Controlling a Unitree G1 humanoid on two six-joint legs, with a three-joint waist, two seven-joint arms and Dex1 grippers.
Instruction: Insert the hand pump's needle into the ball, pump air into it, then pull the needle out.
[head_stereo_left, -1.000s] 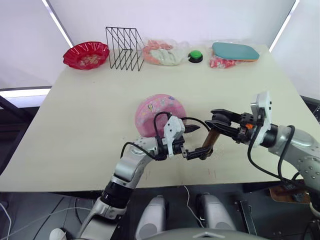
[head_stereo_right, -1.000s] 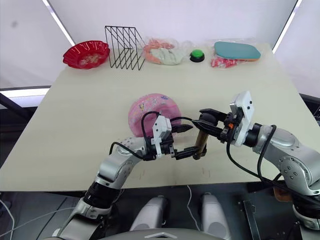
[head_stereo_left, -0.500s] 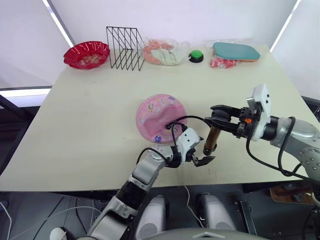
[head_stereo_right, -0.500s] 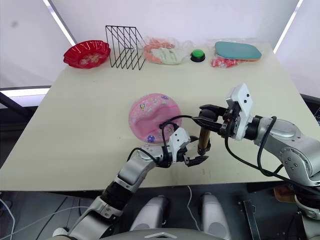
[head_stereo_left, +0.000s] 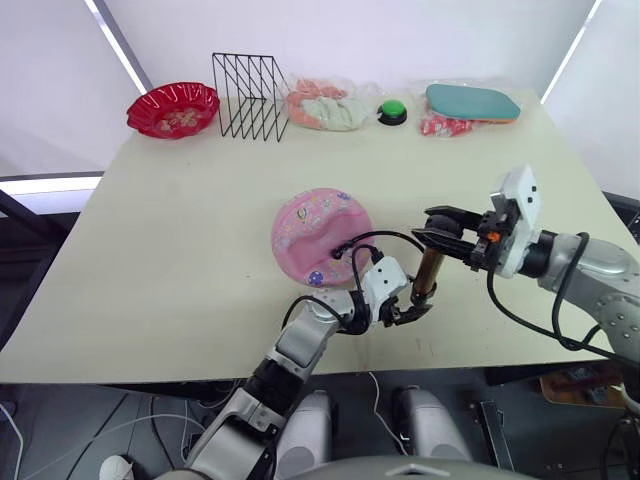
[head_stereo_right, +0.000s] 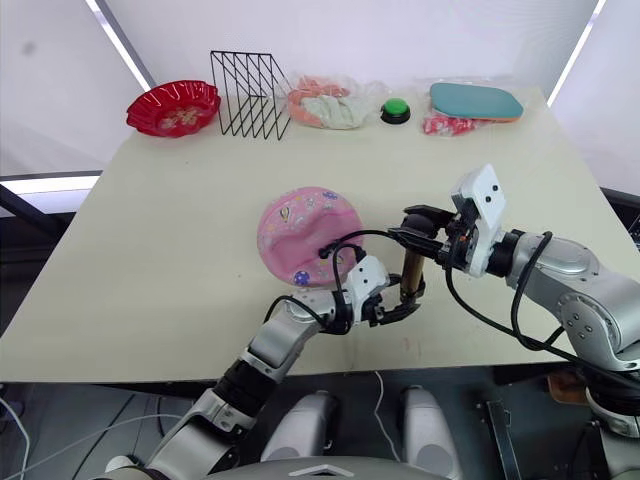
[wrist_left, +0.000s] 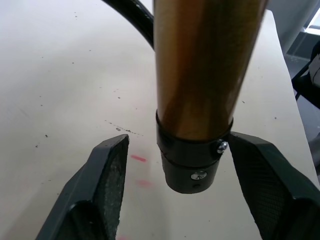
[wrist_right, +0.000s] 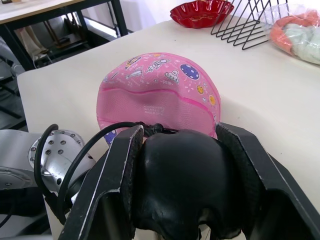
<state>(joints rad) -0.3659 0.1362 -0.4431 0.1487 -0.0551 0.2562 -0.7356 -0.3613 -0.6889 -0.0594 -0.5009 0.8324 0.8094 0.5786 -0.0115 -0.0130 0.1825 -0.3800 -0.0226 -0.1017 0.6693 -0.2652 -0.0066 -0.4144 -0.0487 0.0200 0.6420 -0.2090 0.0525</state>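
**Pump held upright by the front edge**

Dented ball (head_stereo_left: 320, 234) sits mid-table, a bit toward the front edge. Left gripper (head_stereo_left: 408, 310) is spread wide around the pump's (head_stereo_left: 427, 275) black bottom end, pads (wrist_left: 112, 170) not touching it. Right gripper (head_stereo_left: 437, 234) is clamped on the pump's black top, holding it upright near the front edge

- The scene is lit brightly and evenly from above; bright strip lights are seen at both upper corners of the head views.
- Only soft, faint shadows are cast on the worktop (head_stereo_left: 180, 230).
- A dull sheen is seen along the gold barrel of the hand pump (wrist_left: 200, 65).
- In the right wrist view, the black handle close to the lens is rendered soft, while the ball (wrist_right: 160, 95) is held sharp.
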